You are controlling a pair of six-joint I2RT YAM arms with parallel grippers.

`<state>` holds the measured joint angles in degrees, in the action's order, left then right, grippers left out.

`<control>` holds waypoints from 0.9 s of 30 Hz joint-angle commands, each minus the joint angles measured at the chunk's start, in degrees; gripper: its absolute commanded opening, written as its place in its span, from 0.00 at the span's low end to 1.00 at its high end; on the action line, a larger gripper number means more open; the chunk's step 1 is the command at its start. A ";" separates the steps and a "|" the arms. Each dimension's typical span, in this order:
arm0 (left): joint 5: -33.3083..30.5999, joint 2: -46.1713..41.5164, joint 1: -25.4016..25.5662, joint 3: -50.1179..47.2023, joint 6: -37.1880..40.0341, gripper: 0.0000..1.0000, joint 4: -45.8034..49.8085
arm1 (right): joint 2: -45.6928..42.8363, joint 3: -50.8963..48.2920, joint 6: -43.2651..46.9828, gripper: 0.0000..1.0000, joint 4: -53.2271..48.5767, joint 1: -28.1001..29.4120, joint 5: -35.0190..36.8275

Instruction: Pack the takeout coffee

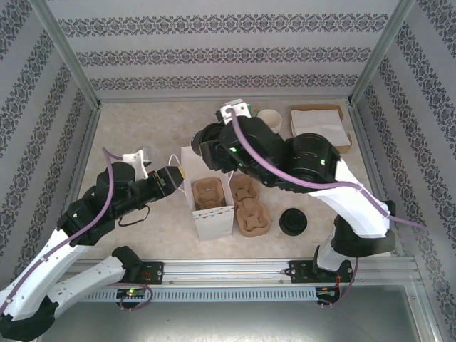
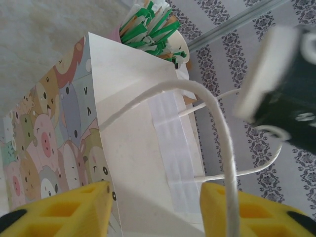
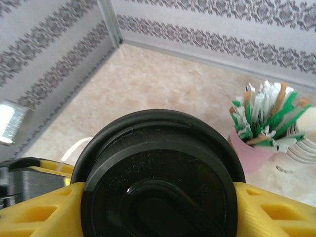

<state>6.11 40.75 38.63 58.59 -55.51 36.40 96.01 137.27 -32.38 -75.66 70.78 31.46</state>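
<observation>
So roughly halfway: carrier sits in the bag, right gripper pinches the lidded cup, not loaded yet, left gripper has fingers spread astride the bag wall.

Bright, even light falls from above, and shadows on the table are soft. The near yellow fingers look blurred. The black lid carries a small glint.
</observation>
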 commanded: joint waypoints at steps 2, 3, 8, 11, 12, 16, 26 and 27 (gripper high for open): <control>-0.89 -0.80 0.57 1.37 1.26 0.60 0.68 | 2.02 0.83 -5.06 0.66 -5.41 0.58 2.49; -1.11 -0.93 0.57 1.67 1.59 0.62 1.30 | 2.46 0.89 -5.46 0.66 -5.76 0.58 1.70; -2.55 -2.03 0.62 3.20 4.90 0.79 3.73 | 5.64 2.57 -8.36 0.66 -10.33 0.59 -0.36; -5.16 -2.34 0.58 5.33 7.96 0.86 6.11 | 6.96 3.04 -9.56 0.65 -12.42 0.65 -1.58; -5.97 -2.34 0.57 5.83 9.12 0.87 6.65 | 7.36 3.24 -9.94 0.66 -12.94 0.55 -1.84; -11.16 -2.47 0.57 7.64 13.63 0.88 8.28 | 9.87 4.72 -10.74 0.65 -15.05 0.10 -4.09; -22.60 0.38 -0.27 4.09 18.96 0.80 2.69 | 16.13 10.28 -11.96 0.64 -21.05 -2.18 -10.00; -22.32 0.98 -0.99 3.81 18.61 0.80 2.26 | 16.31 10.23 -12.11 0.64 -21.38 -2.31 -10.25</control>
<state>-12.99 39.70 38.46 63.61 -39.11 40.97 111.72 145.62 -43.03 -92.20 69.17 22.92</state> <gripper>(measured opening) 0.798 0.653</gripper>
